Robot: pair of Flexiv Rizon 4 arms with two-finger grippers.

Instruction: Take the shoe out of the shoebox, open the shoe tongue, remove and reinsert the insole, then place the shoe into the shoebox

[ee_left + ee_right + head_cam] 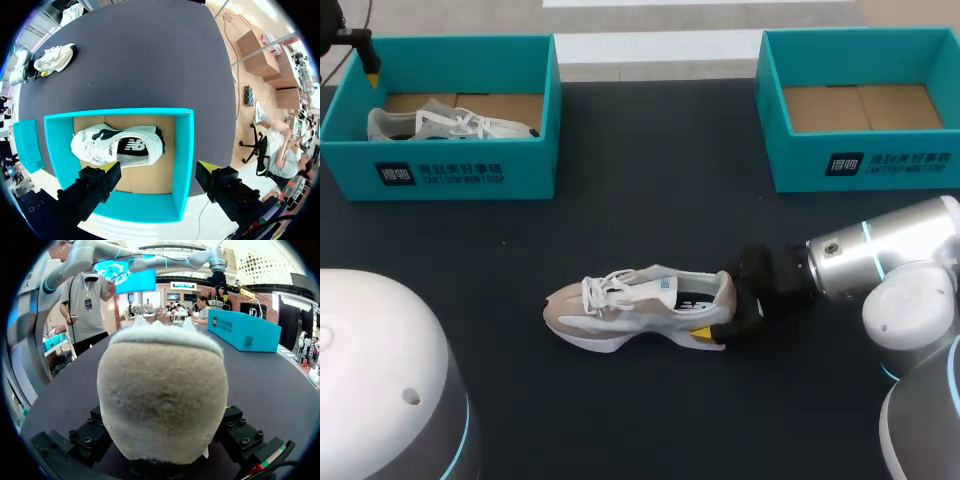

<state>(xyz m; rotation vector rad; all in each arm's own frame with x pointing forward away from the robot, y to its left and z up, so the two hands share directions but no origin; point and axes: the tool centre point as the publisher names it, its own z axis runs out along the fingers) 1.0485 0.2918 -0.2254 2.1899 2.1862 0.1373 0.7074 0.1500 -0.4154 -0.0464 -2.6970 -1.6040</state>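
RISK | your right fingers (701, 335) clamp only the heel of the shoe (640, 305) at the desk's (650, 200) middle, so it may pivot or slip when lifted | left fingers (100, 181) spread wide above the far-left-corner shoebox (182, 150), could snag its wall

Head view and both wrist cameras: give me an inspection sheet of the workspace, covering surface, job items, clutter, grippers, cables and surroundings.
Surface: dark table, plain top.
Job's things: beige shoe stands upright mid-table, toe toward the left arm's side. The left shoebox holds a white shoe standing upright. The right shoebox shows only its cardboard floor.
Clutter: nothing seen.
Grippers: left gripper is open, above one wall of the left shoebox. The right gripper is shut on the beige shoe's heel.
Cables: a thin dark one beyond the left shoebox.
Surroundings: nothing seen reaching over the table.
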